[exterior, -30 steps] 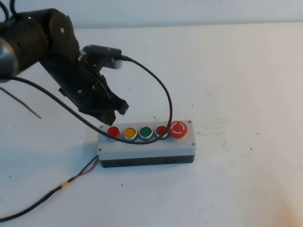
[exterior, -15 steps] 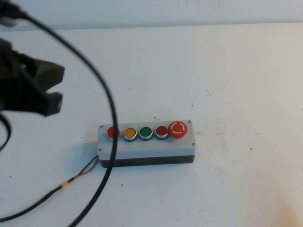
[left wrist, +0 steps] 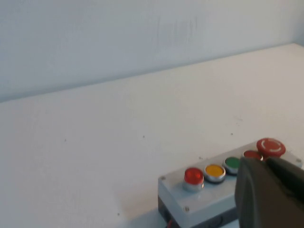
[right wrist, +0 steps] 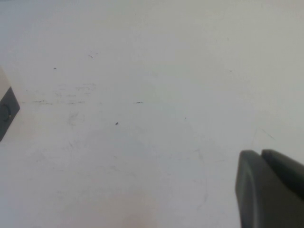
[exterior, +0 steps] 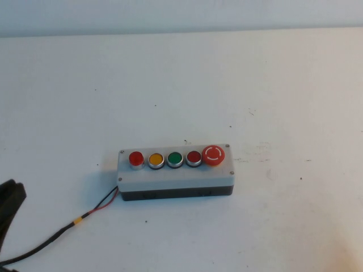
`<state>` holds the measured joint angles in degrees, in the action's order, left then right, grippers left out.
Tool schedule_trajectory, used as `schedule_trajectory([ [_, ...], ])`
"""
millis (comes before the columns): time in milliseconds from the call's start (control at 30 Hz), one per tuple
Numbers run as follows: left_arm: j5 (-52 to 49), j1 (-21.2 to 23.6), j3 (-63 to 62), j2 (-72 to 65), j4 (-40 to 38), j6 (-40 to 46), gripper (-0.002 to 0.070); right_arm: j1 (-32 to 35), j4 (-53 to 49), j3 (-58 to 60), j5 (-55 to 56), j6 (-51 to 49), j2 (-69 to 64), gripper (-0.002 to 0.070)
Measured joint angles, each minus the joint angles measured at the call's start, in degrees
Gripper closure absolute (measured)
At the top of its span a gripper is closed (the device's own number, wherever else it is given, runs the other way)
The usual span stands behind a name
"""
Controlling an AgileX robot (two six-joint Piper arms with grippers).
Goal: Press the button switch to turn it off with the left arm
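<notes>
Hanging clear of button switch (exterior: 136, 158), left gripper (left wrist: 270, 194) shut, right gripper (right wrist: 270, 187) shut over table (right wrist: 142, 95)

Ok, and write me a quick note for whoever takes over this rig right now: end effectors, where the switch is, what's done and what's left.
Left end effector: shut, clear of the grey box, on the robot's near-left side and touching nothing.
Right end effector: shut, parked above the table, outside the high view.
Button switch: left end of the box's row, beside the yellow button, with nothing on it.
Done: unclear. The switch shows no obvious glow, but off is not confirmed.
Left: check the switch. If it is on, press it with the left arm.
</notes>
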<state>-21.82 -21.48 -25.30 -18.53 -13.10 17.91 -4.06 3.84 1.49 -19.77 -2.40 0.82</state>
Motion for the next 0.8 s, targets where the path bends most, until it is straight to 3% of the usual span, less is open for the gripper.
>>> schedule_trajectory([
  [367,2.0,0.0,9.5,2.1,0.0,0.0,0.0677,0.0,0.0,0.0,0.0,0.0,0.0,0.0692],
  [633,26.2,0.3,23.7,8.7,3.2,0.0,0.0677,0.0,0.0,0.0,0.0,0.0,0.0,0.0692],
  [800,27.7,4.5,26.6,16.1,4.0,-1.3,0.0677,0.0,0.0,0.0,0.0,0.0,0.0,0.0692],
])
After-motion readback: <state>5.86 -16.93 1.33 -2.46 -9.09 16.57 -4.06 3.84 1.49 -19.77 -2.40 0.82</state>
